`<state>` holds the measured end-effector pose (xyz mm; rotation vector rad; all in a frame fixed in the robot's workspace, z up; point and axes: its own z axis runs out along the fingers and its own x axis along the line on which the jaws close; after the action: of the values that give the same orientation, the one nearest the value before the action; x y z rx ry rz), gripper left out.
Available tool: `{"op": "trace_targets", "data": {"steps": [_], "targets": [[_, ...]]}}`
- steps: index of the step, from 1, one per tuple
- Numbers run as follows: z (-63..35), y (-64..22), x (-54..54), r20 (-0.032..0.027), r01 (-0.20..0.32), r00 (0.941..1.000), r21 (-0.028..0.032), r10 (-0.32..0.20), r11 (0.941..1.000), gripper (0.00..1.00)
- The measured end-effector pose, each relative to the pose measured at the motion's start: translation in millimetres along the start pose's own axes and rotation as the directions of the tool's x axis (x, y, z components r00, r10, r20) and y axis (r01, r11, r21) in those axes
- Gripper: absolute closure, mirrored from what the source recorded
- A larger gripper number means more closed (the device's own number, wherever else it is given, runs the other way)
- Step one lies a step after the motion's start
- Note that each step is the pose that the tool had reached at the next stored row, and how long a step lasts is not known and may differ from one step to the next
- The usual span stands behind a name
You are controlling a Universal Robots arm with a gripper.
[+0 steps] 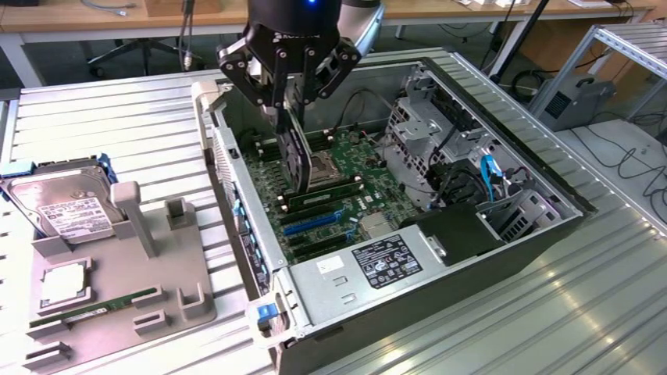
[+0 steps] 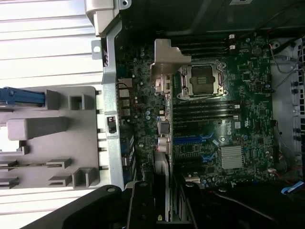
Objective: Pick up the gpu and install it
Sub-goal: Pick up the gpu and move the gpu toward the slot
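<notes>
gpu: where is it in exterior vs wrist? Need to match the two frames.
Exterior view: the gpu hangs upright in the gripper, just to the exterior view's left of the CPU socket.
Wrist view: the gpu is seen edge-on, with its silver bracket end beside the CPU socket.
Shared landmark: the CPU socket.
</notes>
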<state>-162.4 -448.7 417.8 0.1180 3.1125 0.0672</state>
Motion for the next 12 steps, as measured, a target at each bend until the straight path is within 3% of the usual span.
{"op": "trace_targets", "data": {"steps": [12], "targets": [[5.1, 0.1, -2.9, 0.0, 0.0, 1.0, -0.0001, 0.0, 1.0, 0.74]]}}
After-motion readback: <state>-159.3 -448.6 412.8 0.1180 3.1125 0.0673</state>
